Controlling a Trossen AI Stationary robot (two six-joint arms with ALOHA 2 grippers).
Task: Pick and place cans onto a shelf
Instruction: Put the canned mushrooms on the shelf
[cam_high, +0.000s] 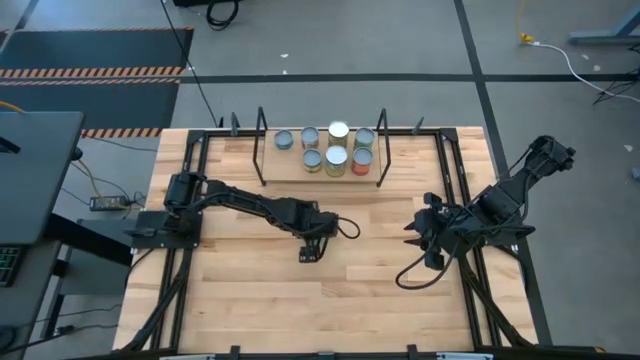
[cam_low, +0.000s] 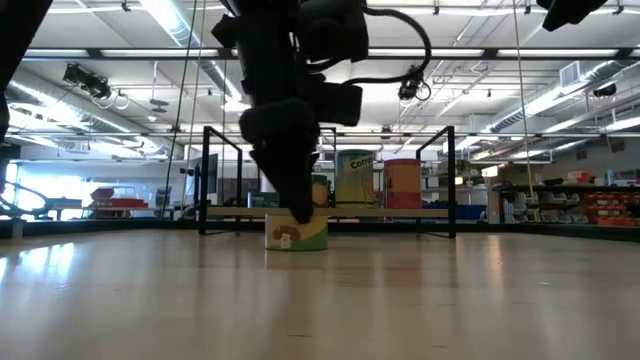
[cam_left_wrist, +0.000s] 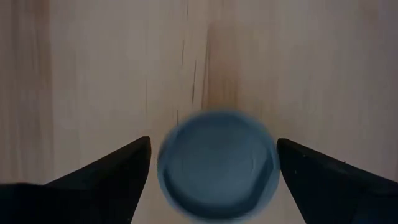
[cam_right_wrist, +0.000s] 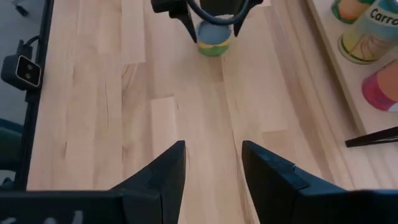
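Hovering right over a lone can (cam_left_wrist: 217, 165), the left end effector (cam_high: 311, 251) sits near the middle of the surface (cam_high: 250, 300), fingers (cam_left_wrist: 106, 177) spread wide on either side of the blue lid. And there's a slim gap on the left side only in the left wrist view: released, not gripping. From table height, that same can (cam_low: 297, 233) stands upright on the wood, yellow and green label showing, with the dark arm dropping down onto it from above. The right wrist view picks it up too, far across the planks, framed between the left arm's fingers.

Over to the shelf (cam_high: 290, 180) at the far edge of the surface: seven cans (cam_high: 336, 155) are grouped on its board between the black end frames. One stands alone toward the left end, the others packed in two rows toward the right. A tall can with a pale label (cam_low: 355, 180) and an orange one (cam_low: 403, 184) stand side by side in the low view, behind the lone can. The shelf cans and the lone can are well apart.

On the right, the right end effector (cam_high: 415, 229) waits above the surface near the right rail, pointing toward the middle. Its fingers (cam_right_wrist: 163, 174) stand partly apart with bare wood between them, holding nothing.
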